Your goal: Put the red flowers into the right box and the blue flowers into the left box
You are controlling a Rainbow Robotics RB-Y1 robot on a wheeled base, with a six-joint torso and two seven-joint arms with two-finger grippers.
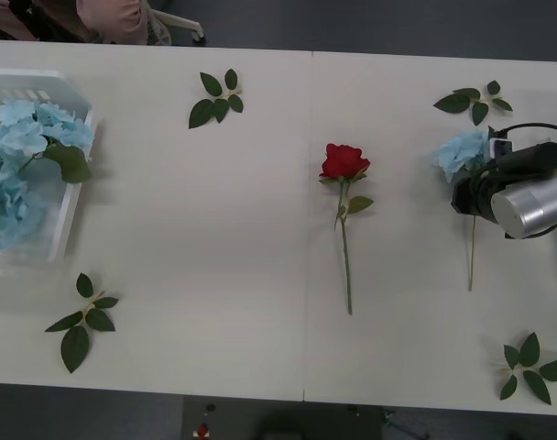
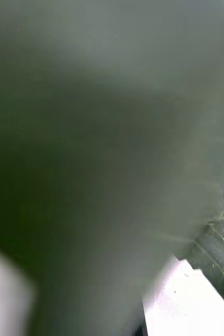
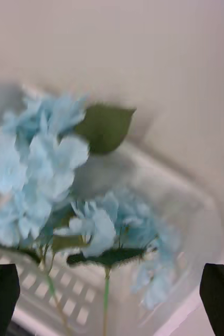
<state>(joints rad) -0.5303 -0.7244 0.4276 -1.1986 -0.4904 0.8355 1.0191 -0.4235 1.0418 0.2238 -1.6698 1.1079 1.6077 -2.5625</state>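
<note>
One red flower (image 1: pixel 344 163) lies mid-table, stem toward the front edge. A blue flower (image 1: pixel 462 152) lies at the right, its thin stem (image 1: pixel 471 261) running forward. My right gripper (image 1: pixel 472 194) is down on it just behind the head, and a big green leaf (image 2: pixel 91 157) lies close up against the right wrist camera. The white left box (image 1: pixel 73 197) at the far left holds several blue flowers (image 1: pixel 27 137). My left gripper (image 3: pixel 110 286) hangs open above those blue flowers (image 3: pixel 43 157) and the slotted box floor (image 3: pixel 70 304), with nothing between its black fingers (image 3: pixel 1 294). The right box is out of view.
Loose green leaf sprigs lie at the back centre (image 1: pixel 217 96), back right (image 1: pixel 473 99), front left (image 1: pixel 84 321) and front right (image 1: pixel 533 367). A seam (image 1: pixel 308 229) runs across the white table.
</note>
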